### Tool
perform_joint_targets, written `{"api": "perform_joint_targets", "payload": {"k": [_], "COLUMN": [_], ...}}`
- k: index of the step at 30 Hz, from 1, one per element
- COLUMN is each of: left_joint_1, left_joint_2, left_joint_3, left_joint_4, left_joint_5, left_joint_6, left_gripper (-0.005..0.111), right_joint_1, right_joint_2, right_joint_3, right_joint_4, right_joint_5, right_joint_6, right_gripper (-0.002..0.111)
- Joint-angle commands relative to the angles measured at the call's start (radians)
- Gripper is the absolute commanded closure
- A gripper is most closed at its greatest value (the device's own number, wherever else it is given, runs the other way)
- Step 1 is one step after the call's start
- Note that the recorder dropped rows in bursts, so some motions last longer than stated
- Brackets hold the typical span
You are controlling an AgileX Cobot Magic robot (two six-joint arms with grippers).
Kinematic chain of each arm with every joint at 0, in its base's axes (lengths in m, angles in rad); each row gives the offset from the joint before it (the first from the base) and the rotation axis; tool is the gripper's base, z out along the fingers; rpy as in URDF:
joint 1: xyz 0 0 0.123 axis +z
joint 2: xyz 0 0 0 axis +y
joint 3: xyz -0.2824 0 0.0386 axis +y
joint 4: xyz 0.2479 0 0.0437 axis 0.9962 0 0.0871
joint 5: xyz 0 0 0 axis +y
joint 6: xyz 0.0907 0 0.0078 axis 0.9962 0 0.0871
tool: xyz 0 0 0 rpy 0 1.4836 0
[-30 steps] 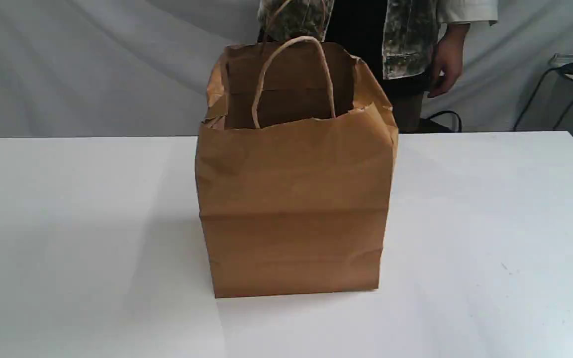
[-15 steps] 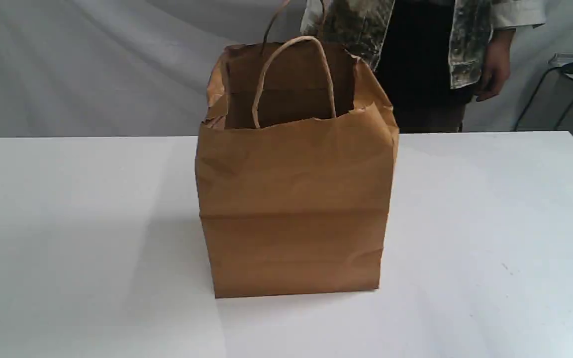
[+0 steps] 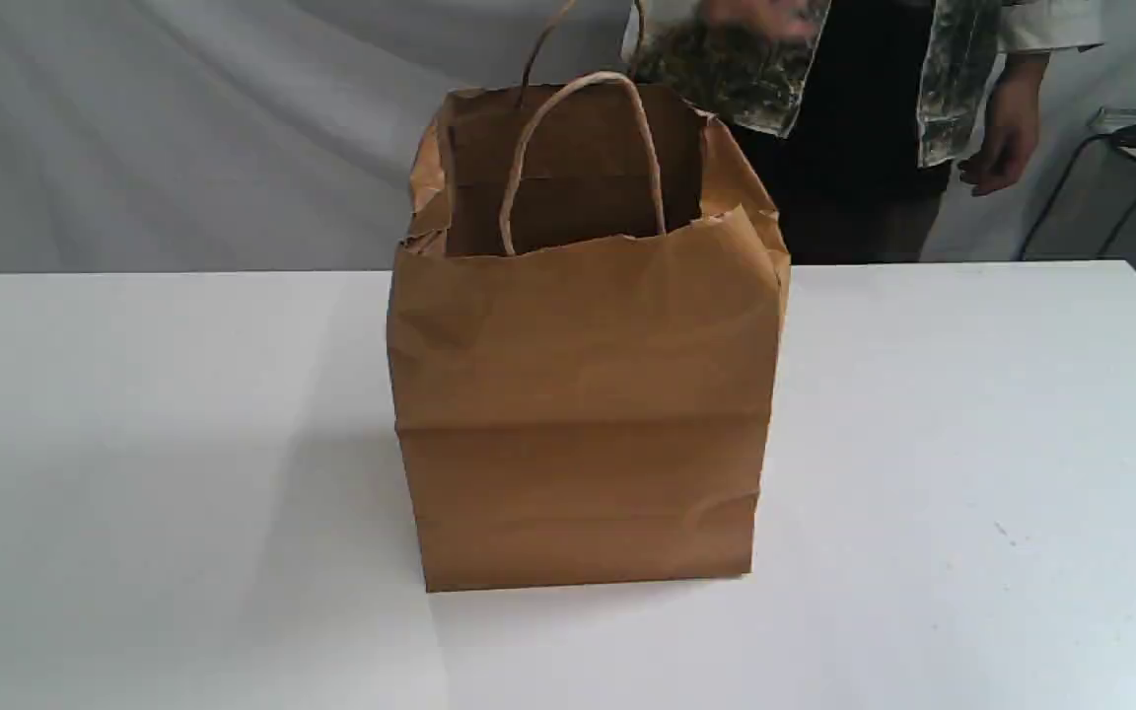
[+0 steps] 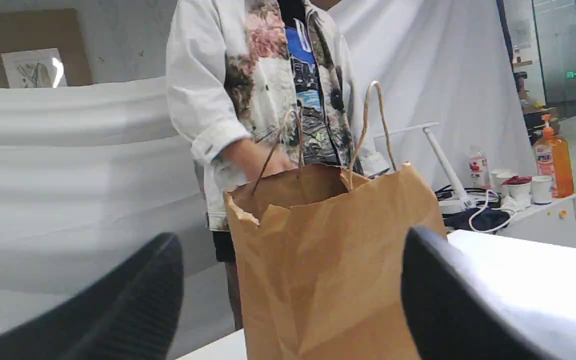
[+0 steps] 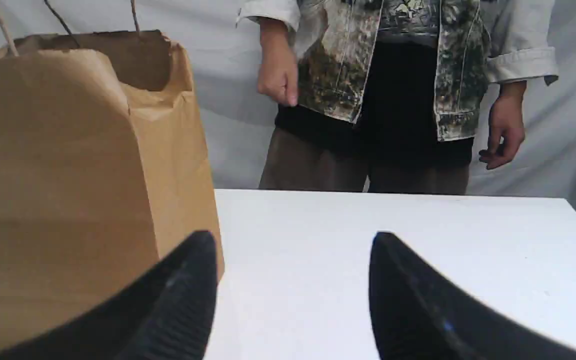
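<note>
Bag point(image 3: 583, 414) stands seemingly untouched near wide-spread left tool point(image 4: 290, 237) and right tool point(image 5: 293, 235)

Both the left hand point(image 4: 293, 237) and right hand point(image 5: 293, 235) gape wide, empty.

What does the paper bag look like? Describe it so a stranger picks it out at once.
Start at the white table that fills the exterior view. A brown paper bag stands upright in its middle, open at the top, in front of a person in a patterned jacket. Its ragged, torn rim and two twisted cord handles standing up set it apart.
</note>
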Motion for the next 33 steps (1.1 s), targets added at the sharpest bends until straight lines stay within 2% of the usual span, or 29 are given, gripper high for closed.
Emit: {"api": "perform_joint_targets", "payload": {"k": [1,7,13,18,27,33], "left_joint_1": [-0.003,-0.003,-0.003,-0.003,-0.003,-0.003], "left_joint_2": [-0.003,-0.003,-0.003,-0.003,-0.003,-0.003], "left_joint_3": [0.004,0.004,0.004,0.004,0.004,0.004], "left_joint_4": [-0.009,-0.009,-0.009,-0.009,-0.009,-0.009], "left_joint_5": [0.003,0.003,-0.003,-0.003,-0.003,-0.003], "left_joint_6": [-0.008,-0.008,-0.01,-0.01,-0.008,-0.008], "left_gripper": [0.043,0.043,0.043,0.043,0.043,0.043], "right_joint_1": [-0.039,-0.049,-0.047,-0.047,-0.047,-0.047], "right_joint_2": [-0.058,-0.194,-0.204,-0.204,-0.204,-0.204], "right_joint_3": [0.004,0.004,0.004,0.004,0.004,0.004], "right_joint_4": [-0.008,-0.063,-0.101,-0.118,-0.466,-0.596], "right_joint_5": [0.102,0.216,0.305,0.306,0.394,0.376], "right_joint_6": [-0.038,-0.04,-0.04,0.088,0.454,0.496], "right_gripper": [0.062,0.062,0.062,0.062,0.062,0.062]}}
